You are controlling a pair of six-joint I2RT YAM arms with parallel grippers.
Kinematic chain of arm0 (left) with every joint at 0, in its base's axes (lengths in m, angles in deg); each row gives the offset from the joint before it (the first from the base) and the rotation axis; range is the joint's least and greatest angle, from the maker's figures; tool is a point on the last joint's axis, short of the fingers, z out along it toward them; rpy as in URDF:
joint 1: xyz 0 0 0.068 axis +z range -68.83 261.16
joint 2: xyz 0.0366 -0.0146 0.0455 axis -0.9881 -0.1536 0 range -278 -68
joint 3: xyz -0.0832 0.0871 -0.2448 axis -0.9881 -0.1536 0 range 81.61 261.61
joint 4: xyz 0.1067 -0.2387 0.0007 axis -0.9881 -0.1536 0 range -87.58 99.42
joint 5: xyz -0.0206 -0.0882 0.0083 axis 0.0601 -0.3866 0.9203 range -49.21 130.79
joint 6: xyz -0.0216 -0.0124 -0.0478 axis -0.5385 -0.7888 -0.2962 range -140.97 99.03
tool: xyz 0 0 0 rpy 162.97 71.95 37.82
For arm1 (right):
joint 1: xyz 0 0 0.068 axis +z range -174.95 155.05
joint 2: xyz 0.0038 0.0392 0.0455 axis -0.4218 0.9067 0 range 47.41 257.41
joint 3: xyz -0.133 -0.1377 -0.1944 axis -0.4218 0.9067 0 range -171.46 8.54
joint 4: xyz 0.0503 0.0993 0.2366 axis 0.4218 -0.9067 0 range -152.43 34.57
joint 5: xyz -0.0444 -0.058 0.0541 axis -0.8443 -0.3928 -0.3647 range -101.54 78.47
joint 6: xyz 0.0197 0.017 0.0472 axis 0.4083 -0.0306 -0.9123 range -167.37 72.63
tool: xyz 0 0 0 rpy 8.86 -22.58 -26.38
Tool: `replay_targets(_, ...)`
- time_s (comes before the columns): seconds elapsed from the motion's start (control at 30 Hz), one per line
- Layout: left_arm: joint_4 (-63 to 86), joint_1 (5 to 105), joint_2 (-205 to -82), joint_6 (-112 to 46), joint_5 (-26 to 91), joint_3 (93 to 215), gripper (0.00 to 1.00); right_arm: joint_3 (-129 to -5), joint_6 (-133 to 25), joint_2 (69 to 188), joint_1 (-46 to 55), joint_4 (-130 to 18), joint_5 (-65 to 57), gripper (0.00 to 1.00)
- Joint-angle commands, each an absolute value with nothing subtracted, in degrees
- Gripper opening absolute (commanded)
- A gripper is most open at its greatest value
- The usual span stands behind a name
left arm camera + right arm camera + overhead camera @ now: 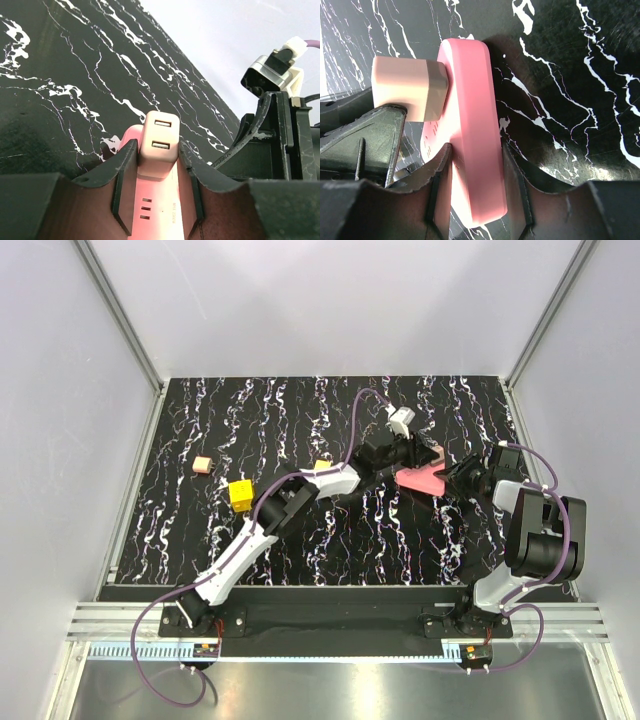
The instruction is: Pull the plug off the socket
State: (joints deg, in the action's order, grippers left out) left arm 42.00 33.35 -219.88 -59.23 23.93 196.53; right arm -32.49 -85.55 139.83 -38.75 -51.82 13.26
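Left gripper (pixel 158 156) is clamped on the plug (pixel 159 137), we see a finger pressed to each side. Plug sits seated in the pink socket (pixel 470 115), right of centre on the table (pixel 180 530). Right gripper (pixel 476 155) grips the socket across its narrow sides, we mark it as held. Yellow block (pixel 241 494) lies well left, near the left arm (pixel 236 560).

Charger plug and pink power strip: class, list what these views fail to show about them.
Charger plug prongs: every view, buried in the power strip.
Strip's small print: left wrist view, too small to read.
Strip's near end: left wrist view, cut off by the bottom edge.
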Motion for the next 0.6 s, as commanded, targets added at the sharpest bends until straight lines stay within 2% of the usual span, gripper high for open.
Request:
replay_targets(0.0,55.0,32.7,-215.8,-60.7,25.1,193.8,0.0,-30.8,-82.3,142.0,-38.1,-61.3,3.1,0.0)
replay_targets(0.2,55.0,30.4,-210.2,-51.9,30.1,188.8,0.0,-30.9,-82.3,141.9,-38.1,-61.3,3.0,0.0)
replay_targets(0.3,51.5,27.5,-207.1,-43.0,38.2,187.3,0.0,-30.9,-82.2,141.8,-38.0,-61.3,2.9,0.0)
replay_targets(0.57,49.3,26.1,-208.7,-41.9,39.1,191.2,0.0,-31.0,-82.3,141.7,-37.7,-61.7,2.3,0.0)
